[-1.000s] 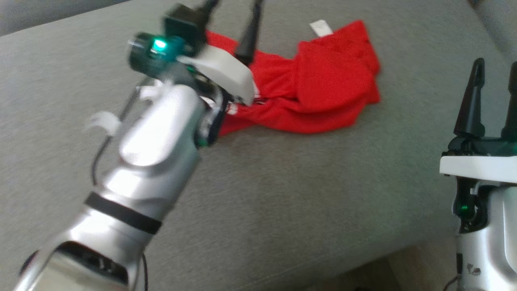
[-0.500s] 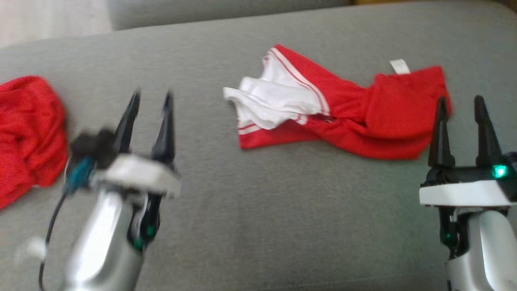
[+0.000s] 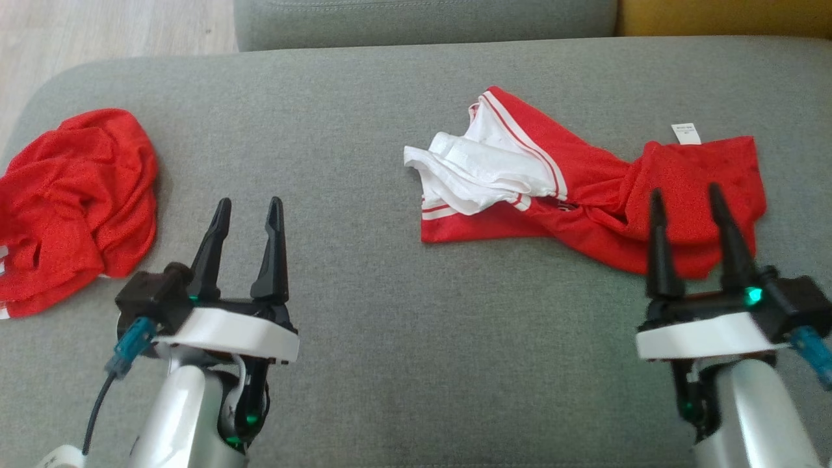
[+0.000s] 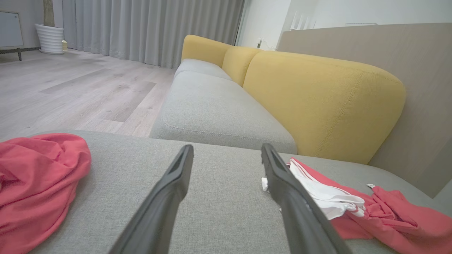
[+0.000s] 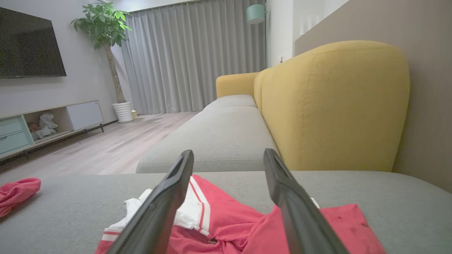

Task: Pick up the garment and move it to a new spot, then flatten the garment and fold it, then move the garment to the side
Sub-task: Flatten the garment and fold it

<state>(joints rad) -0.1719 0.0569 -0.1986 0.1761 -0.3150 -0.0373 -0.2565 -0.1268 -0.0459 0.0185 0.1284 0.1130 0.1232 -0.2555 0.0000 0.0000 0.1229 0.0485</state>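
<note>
Left gripper [image 3: 249, 203] now off garment [image 3: 585, 188]

Garment [image 3: 585, 195], red fabric with white striped trim: lies crumpled and twisted at its middle on the grey sofa cushion [image 3: 390, 357], white portion bunched and exposed at its left end, red right end spread flatter, small white tag [image 3: 686, 133] at the far edge.
</note>
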